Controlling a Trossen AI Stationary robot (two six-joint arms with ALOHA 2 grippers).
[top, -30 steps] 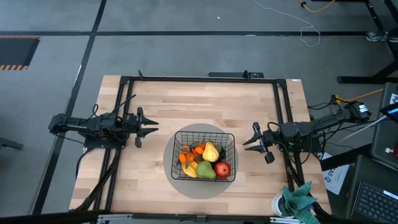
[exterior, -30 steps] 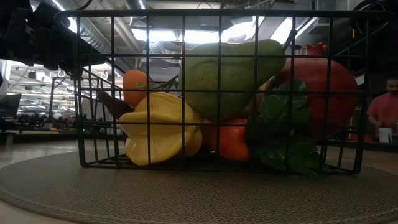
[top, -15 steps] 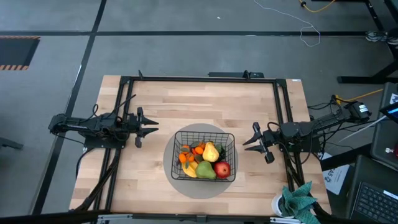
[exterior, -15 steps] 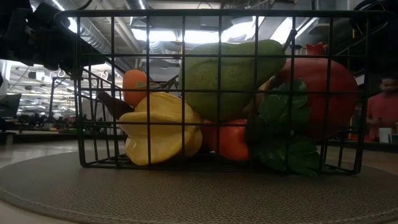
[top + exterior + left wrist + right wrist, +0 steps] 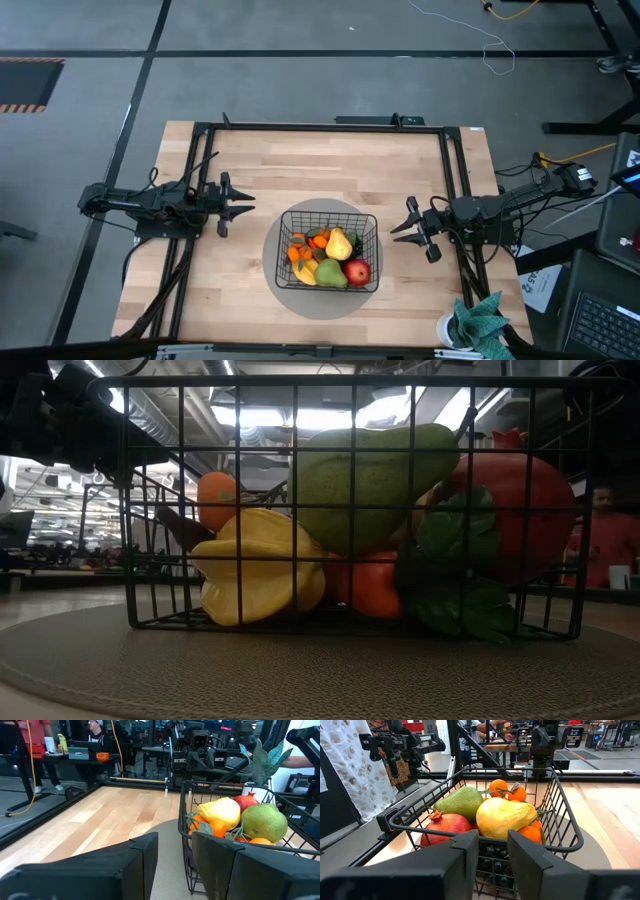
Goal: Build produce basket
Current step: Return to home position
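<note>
At far left, left gripper (image 5: 238,207), raised over the bare wood of the table (image 5: 300,160), near the rim of the mat (image 5: 325,305) and clear of the basket (image 5: 330,212). Fingers (image 5: 85,870) parted by a narrow gap, holding nothing. Fills the bottom of its own wrist view and cuts off the basket's near wall there.

Mid-table, between the two arms: basket on the round grey mat, filled with the produce. On top and plain to see: yellow pear (image 5: 339,243), green pear (image 5: 330,272), pomegranate (image 5: 358,271), small oranges (image 5: 320,239). Lower down and hard to make out: dark grapes (image 5: 494,865), under the pile and glimpsed only between the right arm's fingers. In the low view, a yellow piece (image 5: 260,565) and dark green leaves (image 5: 455,585), seen only through the wire.

To the right, right gripper (image 5: 405,228), just beside the mat's rim, pointing at the basket. Fingers (image 5: 420,870) likewise slightly apart, empty.

Around: black frame (image 5: 320,127) edging the table. Past the right front corner, a green leafy plant (image 5: 480,318), cut off by the picture's edge. In the low view, a person (image 5: 608,545) in red at the far right edge.
</note>
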